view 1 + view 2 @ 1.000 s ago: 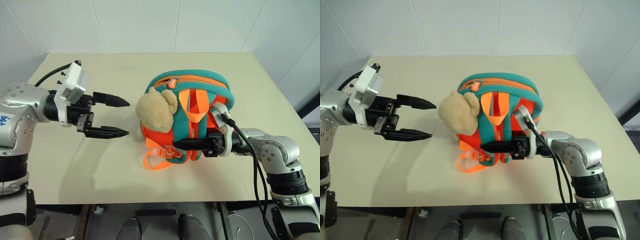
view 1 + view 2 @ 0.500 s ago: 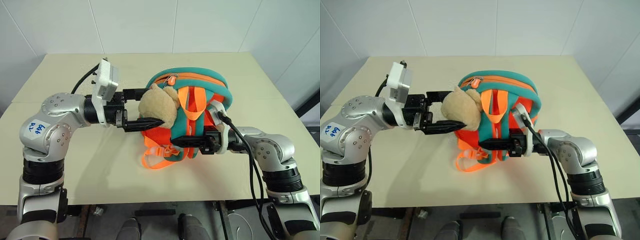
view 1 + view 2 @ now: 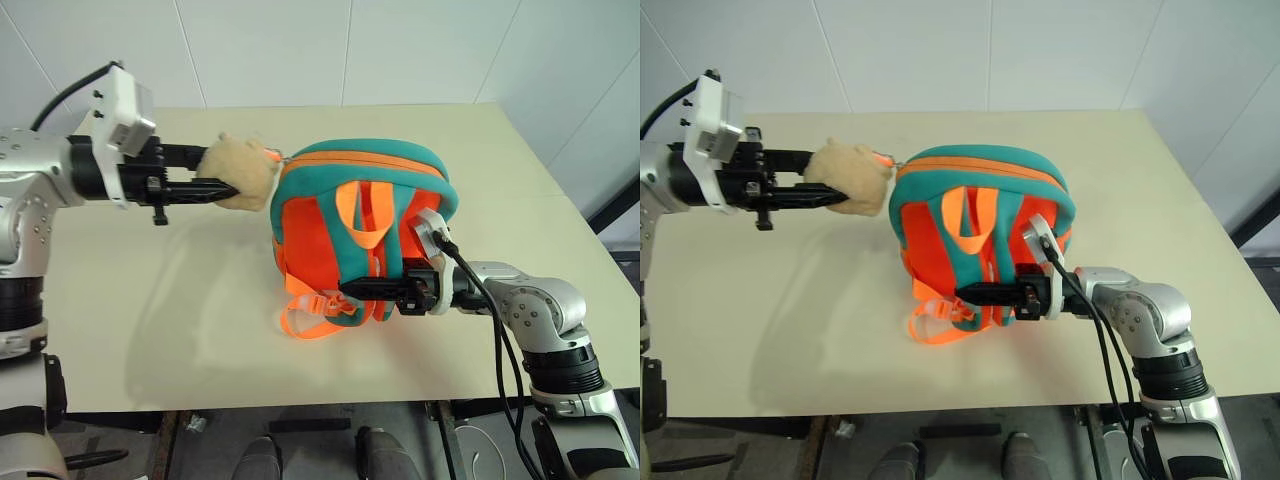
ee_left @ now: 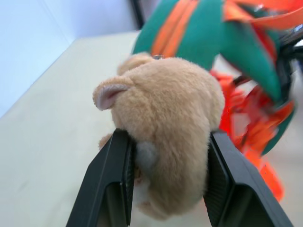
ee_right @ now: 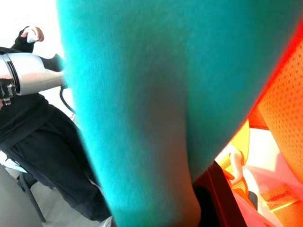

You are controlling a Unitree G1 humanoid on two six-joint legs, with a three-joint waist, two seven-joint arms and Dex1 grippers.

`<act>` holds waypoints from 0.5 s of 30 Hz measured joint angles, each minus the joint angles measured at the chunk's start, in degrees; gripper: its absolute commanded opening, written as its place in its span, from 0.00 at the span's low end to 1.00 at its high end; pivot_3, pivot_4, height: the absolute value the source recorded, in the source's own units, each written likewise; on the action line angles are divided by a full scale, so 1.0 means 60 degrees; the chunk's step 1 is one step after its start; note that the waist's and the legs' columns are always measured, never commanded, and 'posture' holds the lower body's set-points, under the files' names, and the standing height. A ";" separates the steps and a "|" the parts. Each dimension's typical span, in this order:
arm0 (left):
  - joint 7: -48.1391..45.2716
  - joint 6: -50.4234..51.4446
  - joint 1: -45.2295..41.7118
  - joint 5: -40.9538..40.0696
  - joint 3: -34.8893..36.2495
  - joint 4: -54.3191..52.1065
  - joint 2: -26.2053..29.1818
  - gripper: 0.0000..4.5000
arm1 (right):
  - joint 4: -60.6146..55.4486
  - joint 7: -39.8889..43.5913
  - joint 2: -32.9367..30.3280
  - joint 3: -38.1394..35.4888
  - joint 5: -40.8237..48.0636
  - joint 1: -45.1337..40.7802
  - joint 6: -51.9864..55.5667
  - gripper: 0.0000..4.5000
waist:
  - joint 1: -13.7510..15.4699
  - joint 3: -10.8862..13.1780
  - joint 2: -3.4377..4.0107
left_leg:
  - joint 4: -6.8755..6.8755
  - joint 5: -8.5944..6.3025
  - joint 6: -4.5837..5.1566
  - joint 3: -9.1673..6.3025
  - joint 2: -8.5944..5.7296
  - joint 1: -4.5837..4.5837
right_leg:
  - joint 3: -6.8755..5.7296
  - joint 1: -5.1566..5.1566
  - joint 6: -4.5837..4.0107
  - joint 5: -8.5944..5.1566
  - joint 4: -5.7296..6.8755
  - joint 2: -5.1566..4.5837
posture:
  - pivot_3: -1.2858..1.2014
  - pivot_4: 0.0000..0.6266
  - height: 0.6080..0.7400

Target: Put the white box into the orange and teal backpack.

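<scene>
The backpack [image 3: 340,225] is bright orange with teal edging and teal straps, plus orange webbing. The plush toy [image 3: 238,172] is tan, its ear pale pink inside. Black fingers [image 4: 111,184] hold it. The table [image 3: 150,300] is cream.

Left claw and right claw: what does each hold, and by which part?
The left claw grips the small tan plush toy by its body. The right claw is shut on a padded teal strap of the rounded orange and teal fabric backpack.

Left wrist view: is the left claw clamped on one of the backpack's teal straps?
No, the left claw has its two black fingers pressed against the sides of the tan plush toy, not a strap.
</scene>
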 measured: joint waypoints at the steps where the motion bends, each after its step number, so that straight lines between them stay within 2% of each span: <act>1: -0.0205 -0.0338 -0.0089 0.0204 -0.0123 0.0523 0.0064 0.39 | -0.0049 -0.0049 0.0031 -0.0002 0.0016 0.0004 -0.0038 0.00 | 0.0001 0.0000 0.0001 | 0.0000 0.0000 0.0000 0.0001 0.0000 0.0000 | 0.0000 0.0000 0.0000 0.0000 0.0001 0.0000 | 0.52 0.24 1.00; 8: -0.0830 -0.2298 0.0080 0.1377 -0.0793 0.3213 0.0070 0.39 | -0.0253 -0.0406 0.0079 -0.0049 0.0223 0.0329 -0.0062 0.00 | -0.0008 0.0000 0.0000 | 0.0001 0.0000 0.0001 0.0001 0.0001 0.0001 | 0.0001 -0.0001 -0.0001 0.0000 0.0007 0.0000 | 0.52 0.24 1.00; 10: -0.0751 -0.2868 0.0069 0.1622 -0.0815 0.3876 -0.0295 0.39 | -0.0315 -0.0506 0.0081 -0.0077 0.0267 0.0357 -0.0059 0.00 | 0.0023 0.0000 0.0000 | 0.0003 0.0000 0.0001 0.0000 0.0000 0.0001 | 0.0000 0.0000 0.0000 0.0000 0.0015 0.0000 | 0.52 0.24 1.00; 15: 0.0194 -0.4375 -0.0397 0.2375 -0.0910 0.5807 -0.1882 0.39 | -0.0419 -0.0685 0.0100 -0.0137 0.0410 0.0402 -0.0044 0.00 | 0.0059 -0.0004 -0.0010 | 0.0019 0.0004 0.0005 -0.0001 -0.0001 0.0000 | -0.0003 0.0003 0.0004 0.0005 0.0029 -0.0002 | 0.52 0.24 1.00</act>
